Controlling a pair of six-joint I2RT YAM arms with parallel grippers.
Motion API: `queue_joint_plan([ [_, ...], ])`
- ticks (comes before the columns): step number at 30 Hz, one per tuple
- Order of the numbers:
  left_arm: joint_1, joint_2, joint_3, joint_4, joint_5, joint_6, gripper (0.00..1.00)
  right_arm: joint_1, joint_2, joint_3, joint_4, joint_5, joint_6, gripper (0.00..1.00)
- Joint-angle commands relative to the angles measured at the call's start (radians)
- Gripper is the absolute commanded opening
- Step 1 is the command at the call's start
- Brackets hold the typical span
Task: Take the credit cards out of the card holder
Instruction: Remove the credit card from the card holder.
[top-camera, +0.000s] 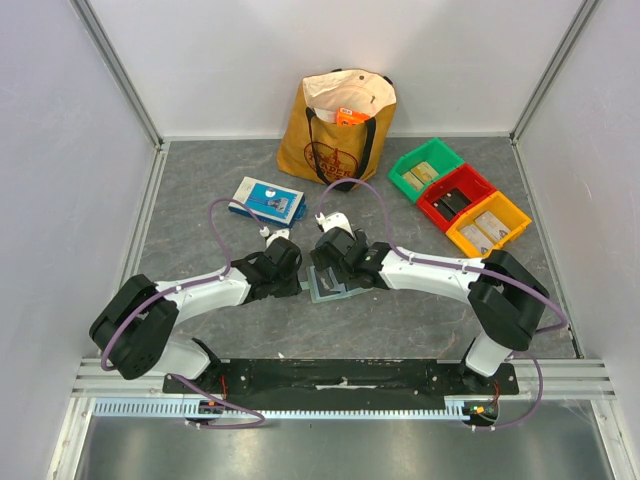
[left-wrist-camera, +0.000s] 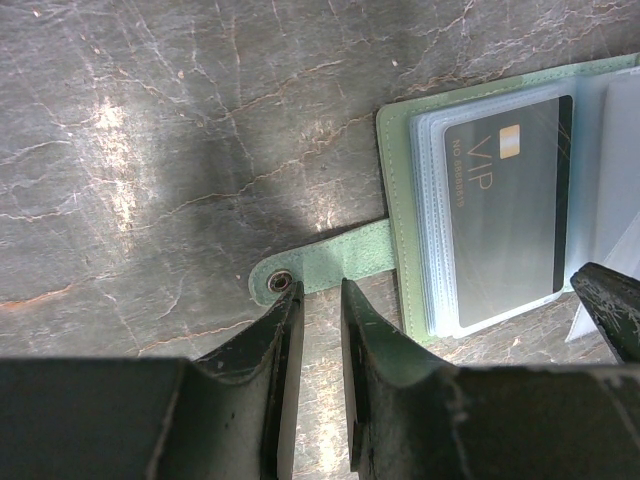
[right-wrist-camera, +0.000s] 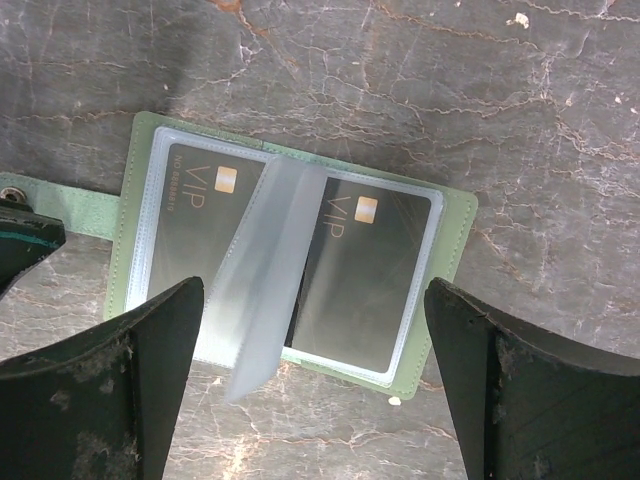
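The card holder (right-wrist-camera: 452, 255) lies open on the dark table, pale green with clear pockets, and shows in the top view (top-camera: 322, 292) between both arms. Two black credit cards sit in its pockets, one left (right-wrist-camera: 190, 235) and one right (right-wrist-camera: 370, 280). A clear pocket leaf (right-wrist-camera: 265, 280) stands up between them, blurred. My right gripper (right-wrist-camera: 312, 290) hangs wide open over the holder's near edge, holding nothing. My left gripper (left-wrist-camera: 320, 290) has its jaws a narrow gap apart, tips at the holder's snap strap (left-wrist-camera: 345, 262), with the strap and table between them.
A tan tote bag (top-camera: 338, 125) stands at the back. A blue-and-white flat box (top-camera: 268, 200) lies left of it. Green (top-camera: 427, 168), red (top-camera: 457, 197) and yellow (top-camera: 488, 224) bins sit in a row at the back right.
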Motion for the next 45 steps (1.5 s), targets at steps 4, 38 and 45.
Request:
queue_joint_plan([
  [4,0.004,0.02,-0.019,-0.042,0.016,0.041,0.28,0.004,-0.065,0.039,-0.003,0.015,-0.027,0.98],
  [38,-0.002,-0.084,0.176,0.082,0.292,-0.011,0.38,-0.324,-0.144,-0.315,0.405,-0.592,0.049,0.39],
  [45,-0.016,0.095,0.208,0.22,0.349,-0.074,0.4,-0.4,-0.123,-0.404,0.501,-0.663,0.092,0.25],
])
